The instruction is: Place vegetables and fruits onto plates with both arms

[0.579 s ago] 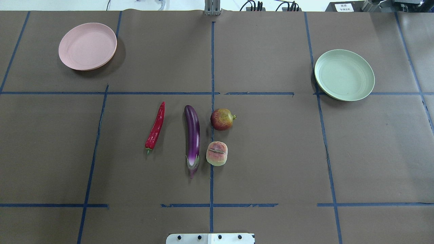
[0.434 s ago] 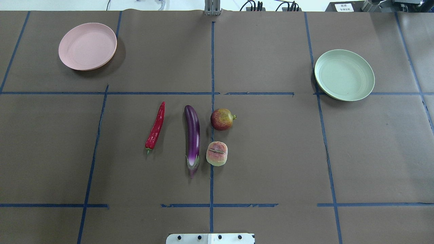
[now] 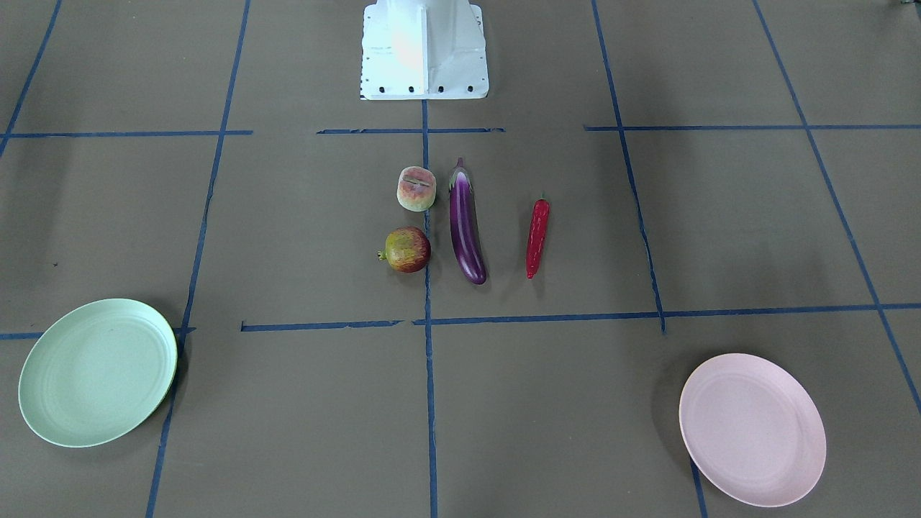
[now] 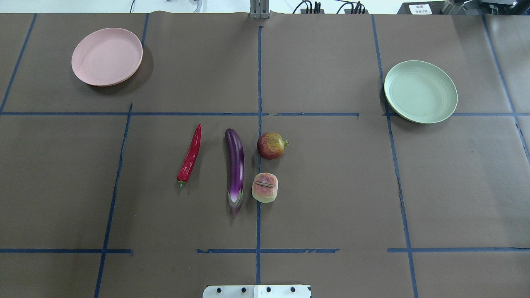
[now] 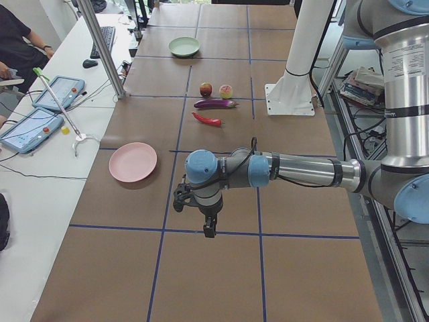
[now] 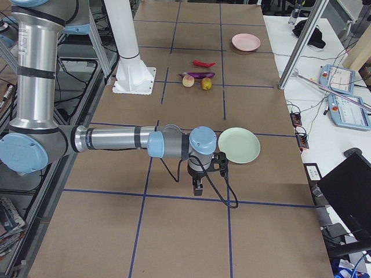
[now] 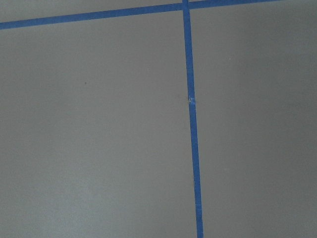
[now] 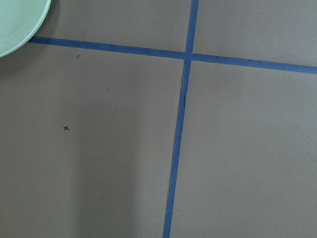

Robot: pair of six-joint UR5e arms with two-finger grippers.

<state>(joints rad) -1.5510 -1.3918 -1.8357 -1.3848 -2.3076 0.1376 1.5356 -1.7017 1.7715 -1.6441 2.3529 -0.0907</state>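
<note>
The purple eggplant [image 4: 235, 165] lies mid-table, with the red chili pepper [image 4: 190, 155] to its left. The pomegranate-like fruit [image 4: 271, 145] and the peach-like fruit [image 4: 265, 187] lie to its right. The pink plate [image 4: 107, 56] sits far left and the mint green plate [image 4: 420, 91] far right; both are empty. My left gripper [image 5: 210, 228] hangs near the pink plate [image 5: 133, 162] and shows only in the exterior left view. My right gripper [image 6: 197, 188] hangs beside the green plate [image 6: 239, 145] and shows only in the exterior right view. I cannot tell whether either is open or shut.
The white base block [image 4: 256, 291] stands at the near table edge. Blue tape lines [image 4: 259, 82] cross the brown table cover. A side table with tablets [image 5: 40, 111] and a metal pole [image 5: 100, 47] runs along the far side. The green plate's rim [image 8: 15, 25] shows in the right wrist view.
</note>
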